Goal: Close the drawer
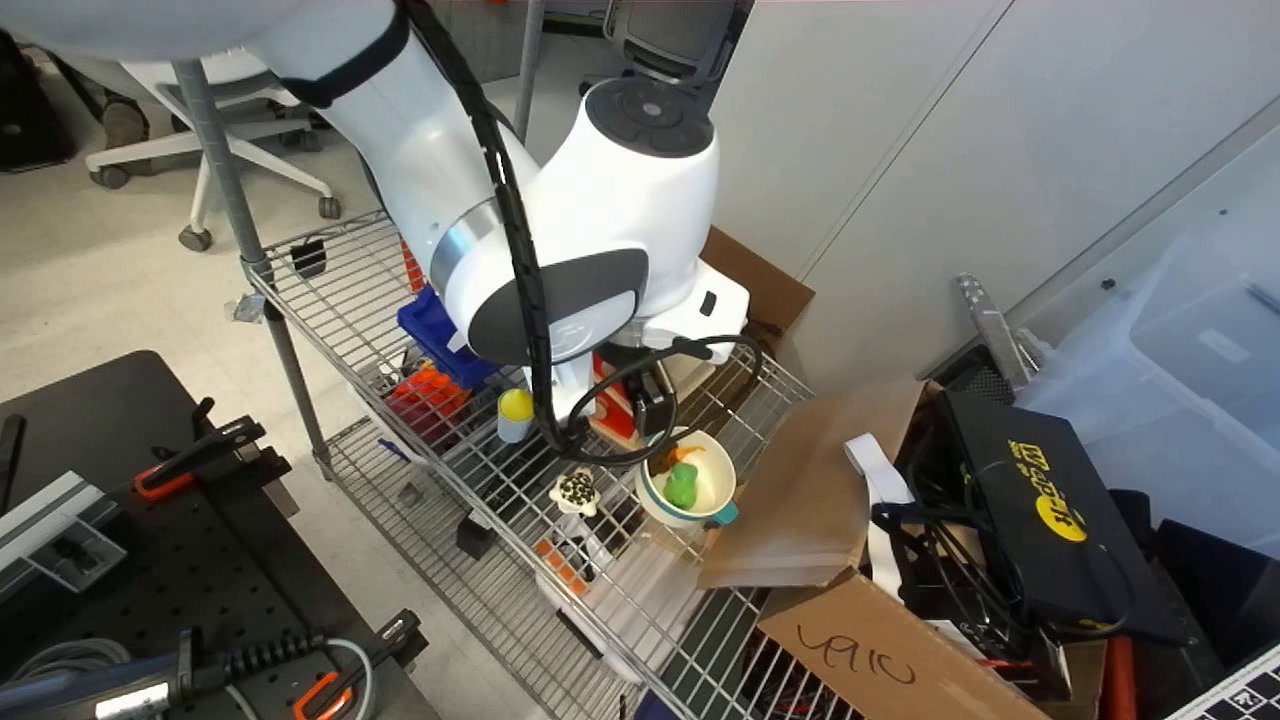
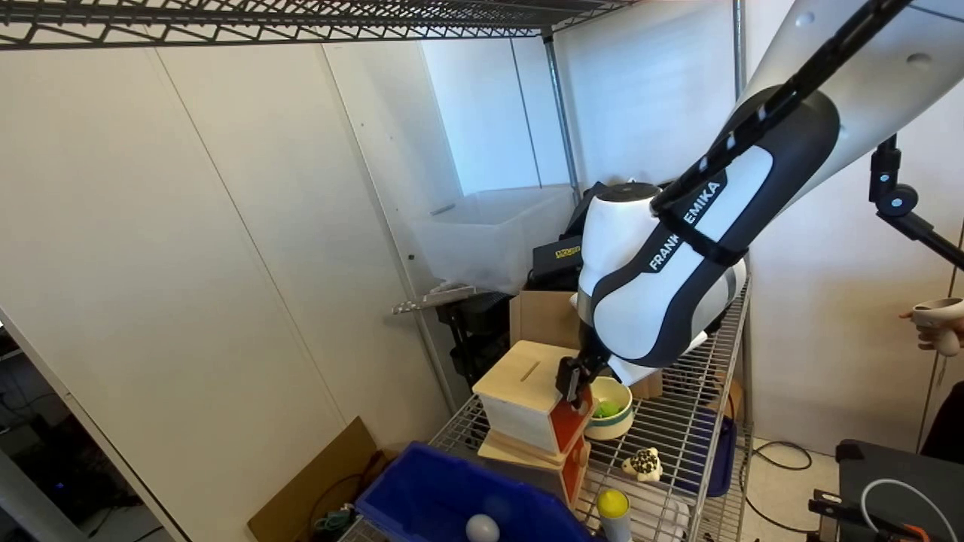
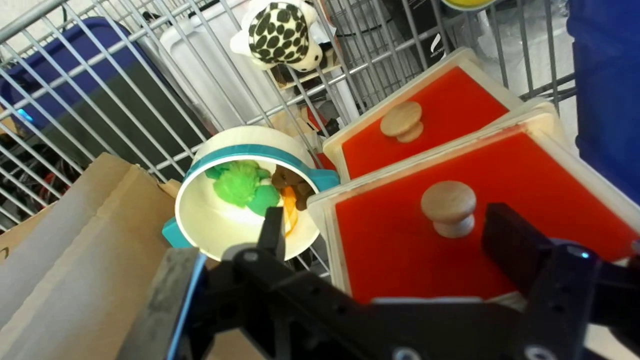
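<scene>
Drawer (image 3: 420,257), which I take to be the upper of two red-fronted ones, sits in the wooden cabinet (image 2: 520,418) on the wire shelf (image 2: 681,418), its knob (image 3: 448,202) facing away from the white wall (image 2: 263,188) and its long axis apparently level, along the cabinet's top edge. The gripper (image 3: 384,212) stands near that front with fingers (image 3: 510,240) parted and grasping nothing, so I judge the step to be lining up the closing push. My next move calls for a square press inward, since the front still sticks out, without nudging the bowl (image 3: 250,136) beside it.
</scene>
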